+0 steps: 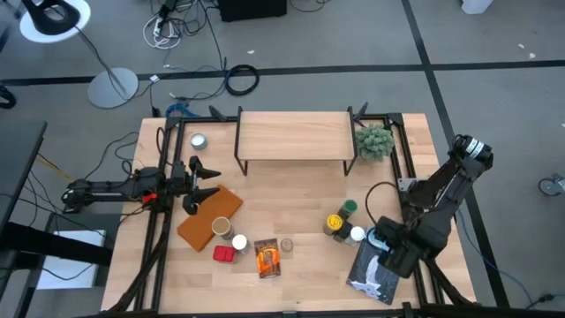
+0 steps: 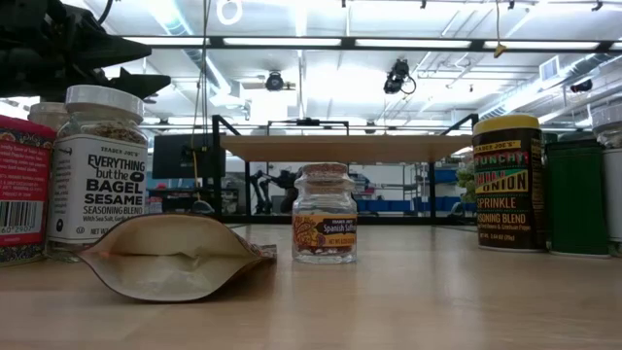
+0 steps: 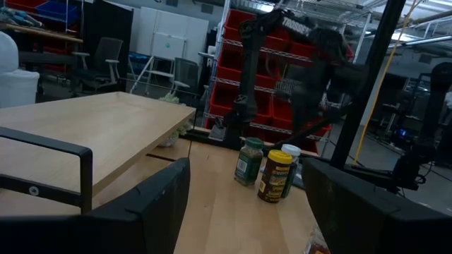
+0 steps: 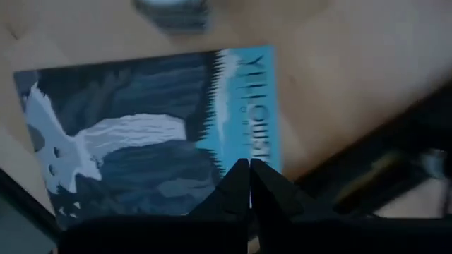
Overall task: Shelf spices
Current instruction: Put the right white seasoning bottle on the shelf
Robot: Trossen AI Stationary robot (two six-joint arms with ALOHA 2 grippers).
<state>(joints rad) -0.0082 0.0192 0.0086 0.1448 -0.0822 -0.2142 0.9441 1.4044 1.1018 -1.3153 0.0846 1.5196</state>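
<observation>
High view shows the right gripper (image 1: 386, 257), fingers pinched together and empty, above the dark box (image 1: 374, 272) near the table's front right corner; flat, stiff, light, best gripped across its edges.

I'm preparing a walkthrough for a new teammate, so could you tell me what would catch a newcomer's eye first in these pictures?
The wooden shelf at the table's far edge stands bare on top, while the spices sit scattered along the near side: a yellow-lidded jar on the right, an orange packet near the middle. The right gripper, fingers closed together, hovers over a blue-and-dark illustrated box at the near right corner. The left gripper waits open on the left.
</observation>
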